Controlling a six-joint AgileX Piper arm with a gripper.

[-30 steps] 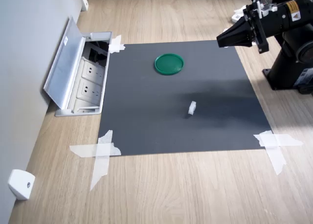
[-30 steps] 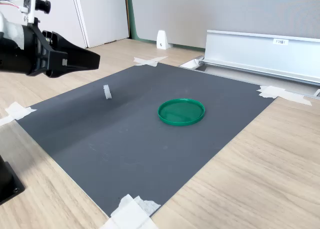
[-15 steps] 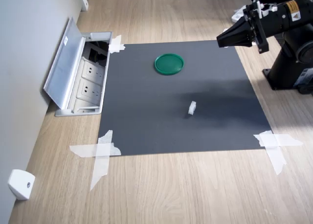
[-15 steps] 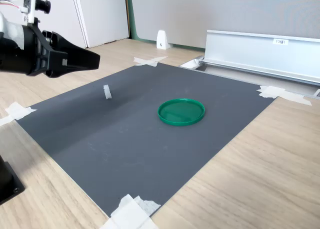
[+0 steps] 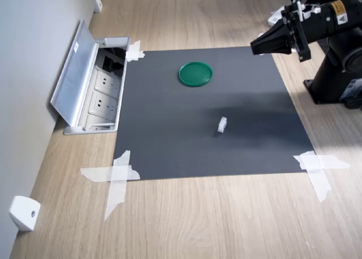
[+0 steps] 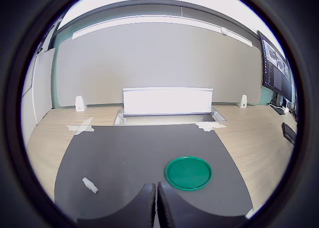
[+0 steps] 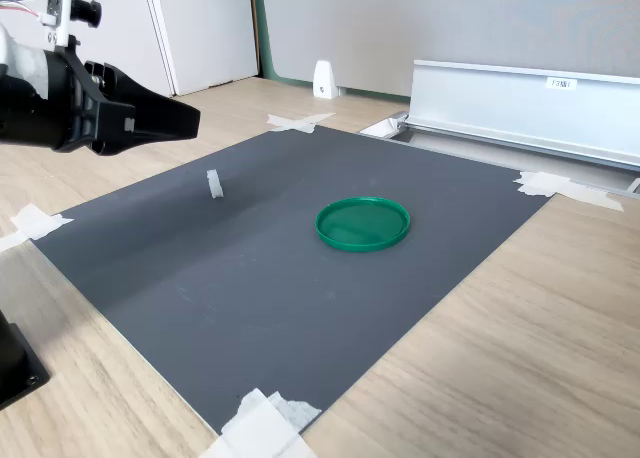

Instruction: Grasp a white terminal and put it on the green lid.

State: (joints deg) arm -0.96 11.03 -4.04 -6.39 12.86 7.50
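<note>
Progress: nothing completed; grasp, lift, transfer and release all outstanding.

Dark mat (image 5: 203, 112), taped at the corners to the wooden table (image 5: 226, 225): carries both task items, well apart.

Gripper (image 5: 254, 45): raised above the mat edge at the first exterior view's right, fingers pressed together, empty.

Green lid (image 5: 195, 74): flat on the mat, nothing on it.

White terminal (image 5: 222, 124): alone on the mat, nearer the first exterior view's bottom than the lid.

View differences:
- First exterior view only: sockets inside the opened box (image 5: 93, 86).
- Second exterior view only: terminal (image 7: 214, 184) seen upright; lid (image 7: 363, 223) with raised rim.
- Wrist view only: closed fingertips (image 6: 148, 208) with barely a slit between; lid (image 6: 189, 172) and terminal (image 6: 90, 185) on opposite sides of them.
</note>
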